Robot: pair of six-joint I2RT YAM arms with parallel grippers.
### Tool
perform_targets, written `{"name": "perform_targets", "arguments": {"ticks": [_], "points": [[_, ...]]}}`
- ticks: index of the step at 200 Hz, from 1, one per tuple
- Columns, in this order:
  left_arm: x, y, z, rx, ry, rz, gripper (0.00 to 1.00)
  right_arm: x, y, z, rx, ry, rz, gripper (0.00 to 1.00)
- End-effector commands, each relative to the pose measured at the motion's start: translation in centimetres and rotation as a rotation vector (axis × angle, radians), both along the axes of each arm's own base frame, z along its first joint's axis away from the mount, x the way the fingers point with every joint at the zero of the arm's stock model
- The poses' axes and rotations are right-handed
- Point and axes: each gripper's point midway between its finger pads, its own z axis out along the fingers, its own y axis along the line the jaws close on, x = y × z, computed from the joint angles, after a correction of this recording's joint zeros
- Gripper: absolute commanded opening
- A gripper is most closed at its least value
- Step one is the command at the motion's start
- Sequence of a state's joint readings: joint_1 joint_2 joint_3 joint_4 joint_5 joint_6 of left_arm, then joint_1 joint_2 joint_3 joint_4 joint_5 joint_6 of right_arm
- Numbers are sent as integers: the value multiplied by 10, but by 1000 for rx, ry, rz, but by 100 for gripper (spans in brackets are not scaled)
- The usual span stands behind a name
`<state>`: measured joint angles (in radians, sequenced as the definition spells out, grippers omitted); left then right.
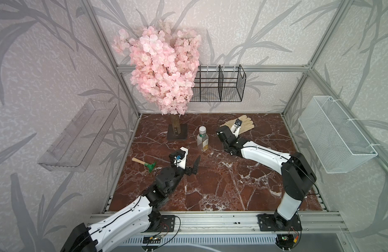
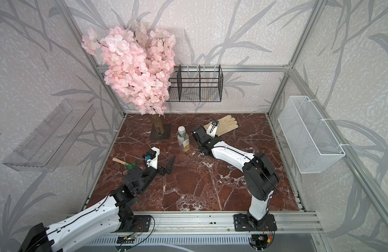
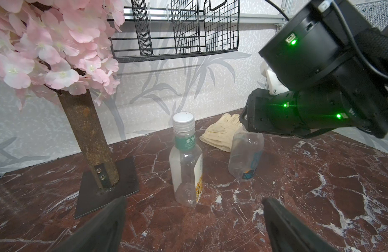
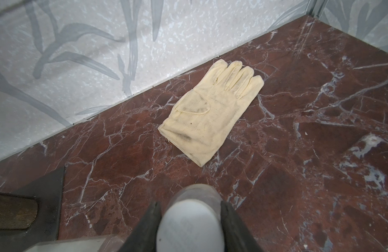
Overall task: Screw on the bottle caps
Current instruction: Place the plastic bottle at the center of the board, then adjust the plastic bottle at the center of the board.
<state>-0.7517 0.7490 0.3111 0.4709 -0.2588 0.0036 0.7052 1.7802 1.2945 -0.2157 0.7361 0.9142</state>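
Observation:
A clear bottle with a green neck band [image 1: 202, 139] [image 2: 183, 140] [image 3: 186, 165] stands upright on the marble floor, and a white cap [image 3: 183, 121] sits on its neck. Just to its right stands the rounder bottle with a blue label [image 3: 246, 157], which the right arm hides in both top views. My right gripper [image 4: 190, 209] [image 1: 220, 133] reaches it at a slant and is shut on the white cap [image 4: 189, 227] at its neck. My left gripper [image 3: 194, 203] [image 1: 192, 167] hangs open in front of the green-band bottle, apart from it, with nothing between its fingers.
A pink blossom tree on a dark metal base plate [image 1: 177, 132] stands left of the bottles. A cream glove [image 1: 243, 124] [image 4: 210, 113] lies behind the right gripper. A small green rake with a wooden handle [image 1: 145, 164] lies left of the left wrist. A black wire shelf [image 1: 219, 87] hangs on the back wall.

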Motion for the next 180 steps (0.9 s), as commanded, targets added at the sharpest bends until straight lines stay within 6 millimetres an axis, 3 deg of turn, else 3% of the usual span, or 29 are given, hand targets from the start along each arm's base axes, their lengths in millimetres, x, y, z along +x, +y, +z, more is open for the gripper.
{"name": "perform_targets", "arguments": {"ticks": [1, 52, 98, 145, 151, 180], "points": [[0, 1, -4, -5, 10, -2, 100, -1, 3, -5, -7, 25, 1, 49], [0, 1, -4, -6, 11, 0, 100, 0, 4, -3, -13, 24, 11, 71], [0, 1, -5, -5, 15, -1, 100, 0, 3, 8, -38, 9, 34, 84], [0, 3, -5, -3, 14, 6, 100, -3, 9, 36, -152, -5, 190, 100], [0, 4, -5, -2, 16, 8, 100, -6, 9, 52, -146, -28, 215, 99], [0, 4, -5, -1, 16, 9, 100, -21, 17, 72, -161, -15, 445, 99]]}}
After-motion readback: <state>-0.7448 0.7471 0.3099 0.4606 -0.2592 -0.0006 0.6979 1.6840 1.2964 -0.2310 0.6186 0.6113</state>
